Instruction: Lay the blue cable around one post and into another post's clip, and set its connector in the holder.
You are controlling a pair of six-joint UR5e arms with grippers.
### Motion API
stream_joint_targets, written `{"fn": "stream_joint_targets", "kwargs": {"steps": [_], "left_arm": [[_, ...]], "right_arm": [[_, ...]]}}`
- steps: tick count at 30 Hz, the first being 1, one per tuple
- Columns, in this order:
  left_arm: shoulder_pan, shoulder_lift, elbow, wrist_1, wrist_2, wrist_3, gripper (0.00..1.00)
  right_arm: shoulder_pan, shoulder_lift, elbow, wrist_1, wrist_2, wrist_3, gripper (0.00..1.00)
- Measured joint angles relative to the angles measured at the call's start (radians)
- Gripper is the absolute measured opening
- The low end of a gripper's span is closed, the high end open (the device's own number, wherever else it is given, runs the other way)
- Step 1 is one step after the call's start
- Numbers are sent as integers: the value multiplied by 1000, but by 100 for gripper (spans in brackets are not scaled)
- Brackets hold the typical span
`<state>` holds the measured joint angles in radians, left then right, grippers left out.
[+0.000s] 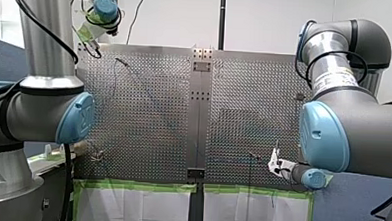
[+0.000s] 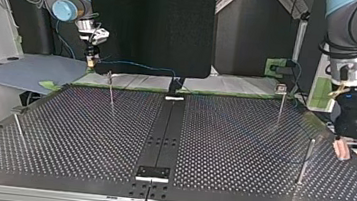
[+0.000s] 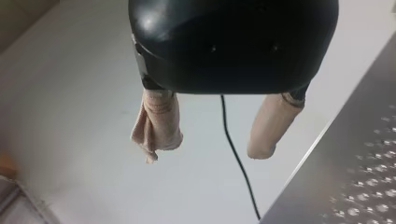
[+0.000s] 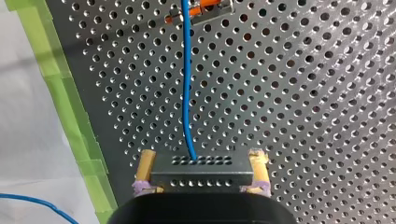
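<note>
Spread left tool, tightly clamped right tool.

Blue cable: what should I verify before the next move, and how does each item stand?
1. Right gripper shut on connector: ok.
2. Cable runs unkinked from connector: ok.
3. Cable seated in the clip ahead: cannot tell.
4. Connector set down: not ok, held over the table.
5. Left gripper open, empty: ok.
</note>
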<state>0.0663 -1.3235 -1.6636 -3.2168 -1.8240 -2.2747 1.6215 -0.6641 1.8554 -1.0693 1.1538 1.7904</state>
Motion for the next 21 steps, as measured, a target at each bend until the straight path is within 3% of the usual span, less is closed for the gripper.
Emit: {"fn": "stream_joint_targets", "kwargs": {"steps": [13,21], "left_arm": [[-33,0,1,-114,10,114,100],[-37,0,1,-124,11,193,100]], "right_arm": [[3,0,0,-1,1,0,0],[4,0,0,-2,1,0,0]]}}
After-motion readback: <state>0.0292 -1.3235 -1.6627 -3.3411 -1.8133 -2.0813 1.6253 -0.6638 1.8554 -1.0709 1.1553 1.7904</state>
